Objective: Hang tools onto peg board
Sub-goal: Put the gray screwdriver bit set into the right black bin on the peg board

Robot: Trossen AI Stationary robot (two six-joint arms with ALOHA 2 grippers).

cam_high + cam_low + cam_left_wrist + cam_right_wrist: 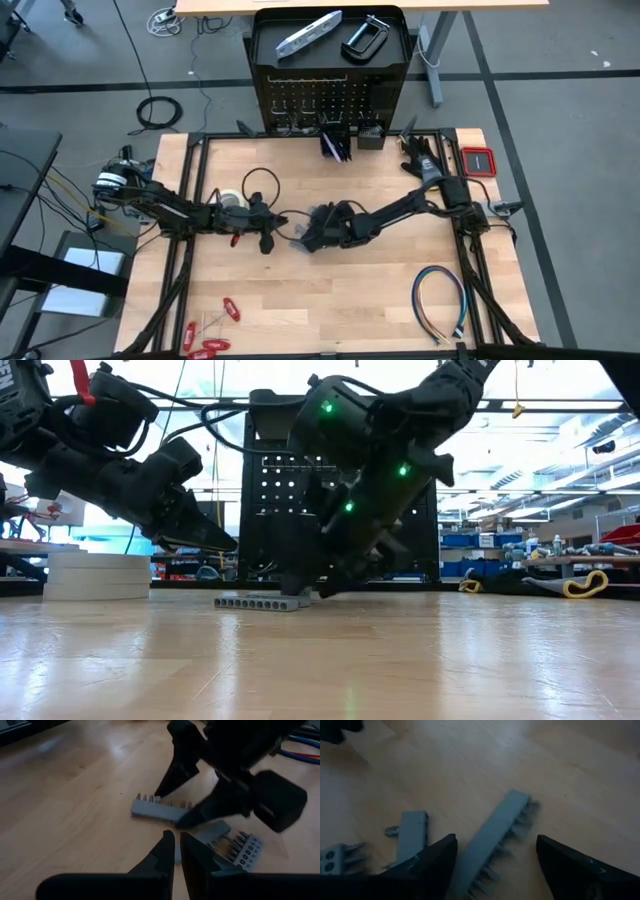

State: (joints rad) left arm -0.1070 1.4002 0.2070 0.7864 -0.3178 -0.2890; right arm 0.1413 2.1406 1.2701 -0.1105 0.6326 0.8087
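Right gripper (495,865) spread astride the grey bit holder (492,840) lying flat before the peg board (325,95), left gripper (176,855) pressed together just beside; likely to skid the holder or nudge neighbouring holders if closed off-centre.
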